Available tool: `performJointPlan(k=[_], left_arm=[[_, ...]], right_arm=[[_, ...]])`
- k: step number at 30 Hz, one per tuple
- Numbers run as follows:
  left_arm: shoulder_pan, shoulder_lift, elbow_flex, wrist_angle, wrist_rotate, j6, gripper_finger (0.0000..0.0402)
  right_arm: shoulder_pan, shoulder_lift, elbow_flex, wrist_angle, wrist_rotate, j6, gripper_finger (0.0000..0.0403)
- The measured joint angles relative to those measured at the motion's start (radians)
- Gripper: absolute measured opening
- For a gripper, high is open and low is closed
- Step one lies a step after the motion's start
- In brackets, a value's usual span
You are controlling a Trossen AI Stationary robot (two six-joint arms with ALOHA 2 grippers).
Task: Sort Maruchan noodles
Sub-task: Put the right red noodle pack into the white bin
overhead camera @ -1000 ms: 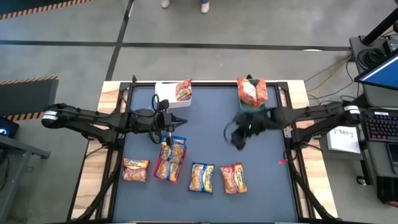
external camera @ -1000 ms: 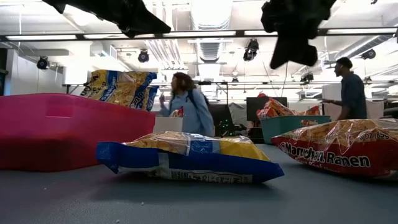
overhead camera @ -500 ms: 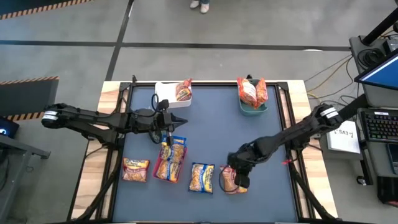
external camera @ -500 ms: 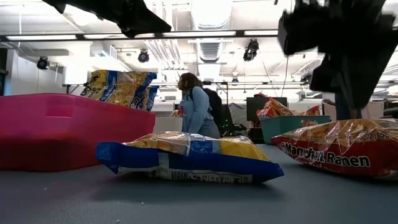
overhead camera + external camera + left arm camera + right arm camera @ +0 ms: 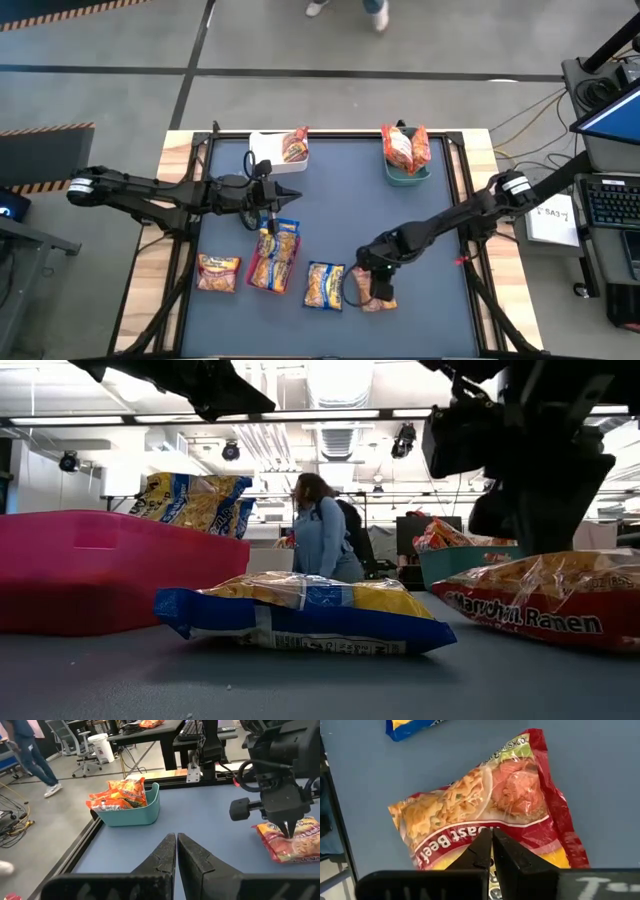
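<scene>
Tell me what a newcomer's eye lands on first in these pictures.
First, the right gripper, fingers shut, pressed down on the red-trimmed ramen packet at the table's front edge. Next, the front row of packets, with a blue-trimmed packet lying flat beside a red tray. At the back of the table, a teal bin is piled with orange packets, while the left gripper hangs shut over the table's left side.

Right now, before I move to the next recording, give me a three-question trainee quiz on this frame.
1. True or false: the right gripper has its fingers shut, tips over the red packet.
2. What holds noodle packets at the table's far right corner?
A. teal bin
B. cardboard box
C. metal bowl
3. Which arm waits above the red tray?

Key: 1 true; 2 A; 3 the left, left gripper shut.
</scene>
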Motion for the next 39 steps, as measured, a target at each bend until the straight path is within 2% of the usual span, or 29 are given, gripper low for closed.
performJointPlan(k=[9,17,22,26,32,39], left_arm=[[0.000,0.017,-0.001,0.015,0.000,-0.003,0.0000],[0.000,0.051,-0.001,0.031,0.007,-0.027,0.0000],[0.000,0.103,-0.001,0.089,0.009,-0.027,0.0000],[0.000,0.127,-0.001,0.099,0.017,-0.027,0.0000],[0.000,0.130,-0.001,0.121,0.016,-0.008,0.0000],[0.000,0.129,-0.001,0.142,0.016,0.018,0.0000]], right_arm=[[-0.066,0.023,-0.003,0.057,0.020,-0.104,0.0009],[-0.180,-0.010,0.000,0.059,0.227,-0.258,0.0008],[-0.254,-0.016,0.014,0.045,0.270,-0.308,0.0008],[-0.270,-0.063,0.024,-0.019,0.194,-0.299,0.0008],[-0.230,-0.104,0.010,-0.024,-0.159,-0.190,0.0008],[-0.092,-0.018,-0.016,-0.025,-0.181,-0.155,0.0008]])
